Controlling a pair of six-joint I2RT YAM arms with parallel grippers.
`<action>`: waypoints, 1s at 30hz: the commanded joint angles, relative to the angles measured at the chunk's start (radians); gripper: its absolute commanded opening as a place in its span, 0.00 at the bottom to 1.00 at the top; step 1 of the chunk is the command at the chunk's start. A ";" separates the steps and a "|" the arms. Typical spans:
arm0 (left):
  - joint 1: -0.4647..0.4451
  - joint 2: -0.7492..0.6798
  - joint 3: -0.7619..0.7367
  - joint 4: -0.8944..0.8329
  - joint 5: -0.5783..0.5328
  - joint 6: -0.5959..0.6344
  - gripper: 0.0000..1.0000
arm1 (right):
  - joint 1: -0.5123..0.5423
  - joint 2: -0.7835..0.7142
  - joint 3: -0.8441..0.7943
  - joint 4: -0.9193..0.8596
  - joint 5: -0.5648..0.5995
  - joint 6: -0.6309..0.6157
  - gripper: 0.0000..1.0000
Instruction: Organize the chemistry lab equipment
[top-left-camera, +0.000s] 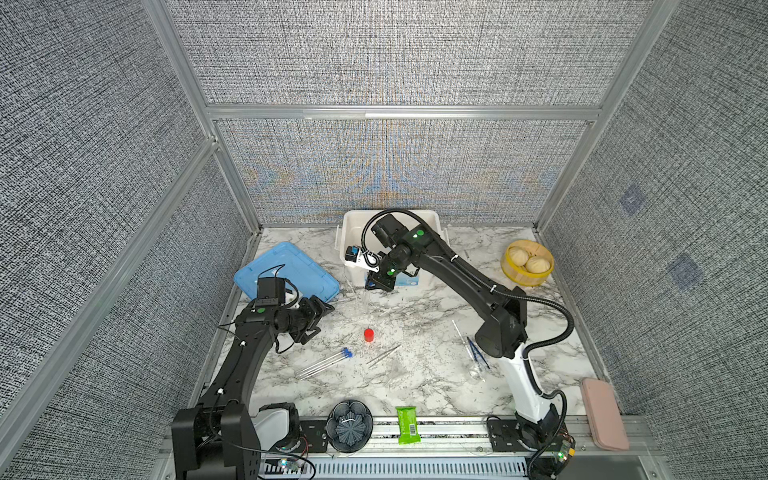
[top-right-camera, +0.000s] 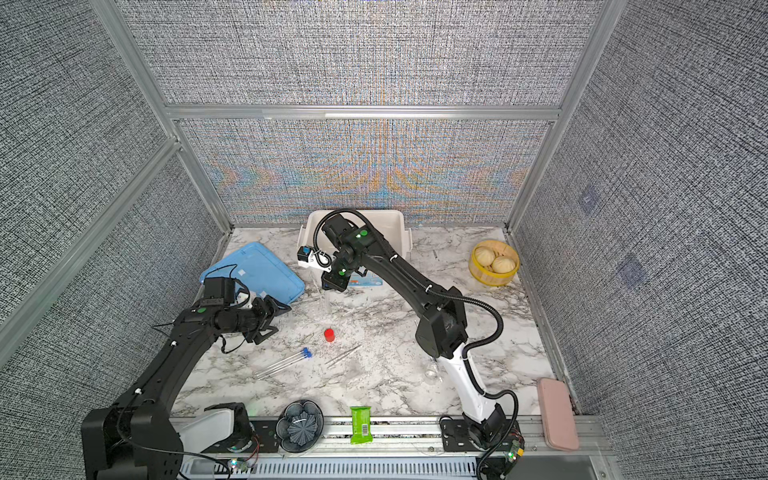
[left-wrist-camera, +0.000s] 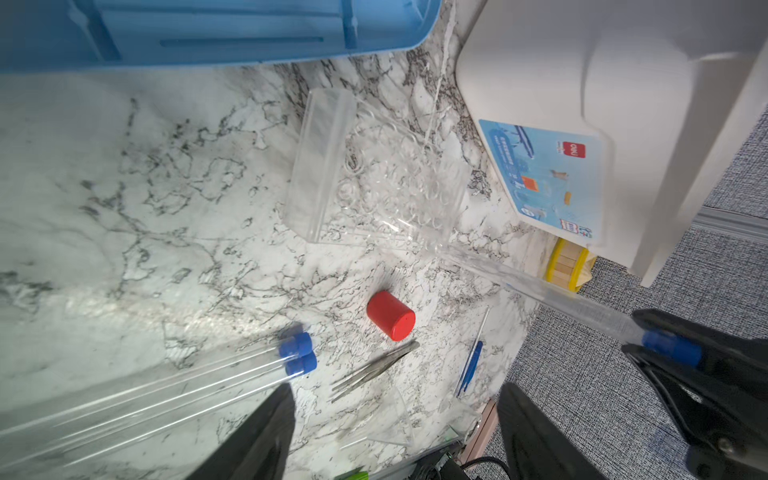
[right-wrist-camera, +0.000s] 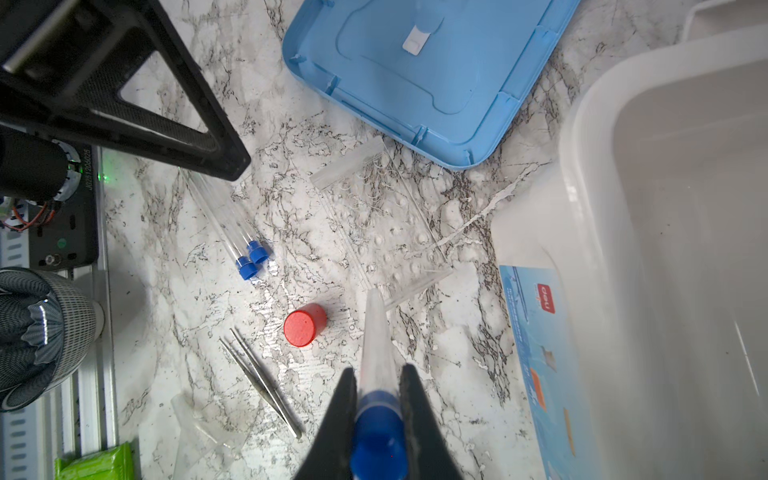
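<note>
In both top views the right arm stretches from 5 o'clock to 12 o'clock of the counter, elbow raised. Its hand points down in front of the white tub, clamped narrow on the blue cap of one tube. The left arm bends in from 7 o'clock. Its hand gapes wide and empty at 9 o'clock, beside the blue lid. Two more tubes lie side by side at 7 o'clock, three in all. One red-capped vial stands mid-counter, with one silver tweezers just toward 5 o'clock of it. One dropper, one blue tweezers and one glass piece lie at 4 o'clock, close by the right arm. Another clear piece lies between the vial and them.

The left wrist view shows the left hand's fingers far apart with nothing between. The held tube's tip is at the corner of a clear rack, near the tub.

The right wrist view shows the fingers tight on the cap, the tube's tip at the rack's edge, and the tub wall close alongside.
</note>
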 joint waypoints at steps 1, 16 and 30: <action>0.002 0.010 0.006 -0.018 -0.048 0.043 0.78 | 0.005 0.018 0.026 -0.041 0.019 0.003 0.15; -0.001 0.223 0.125 0.074 -0.118 0.121 0.77 | 0.040 0.105 0.132 -0.077 0.078 0.002 0.20; -0.001 0.222 0.105 0.065 -0.091 0.117 0.77 | 0.045 0.099 0.110 0.018 0.076 0.026 0.26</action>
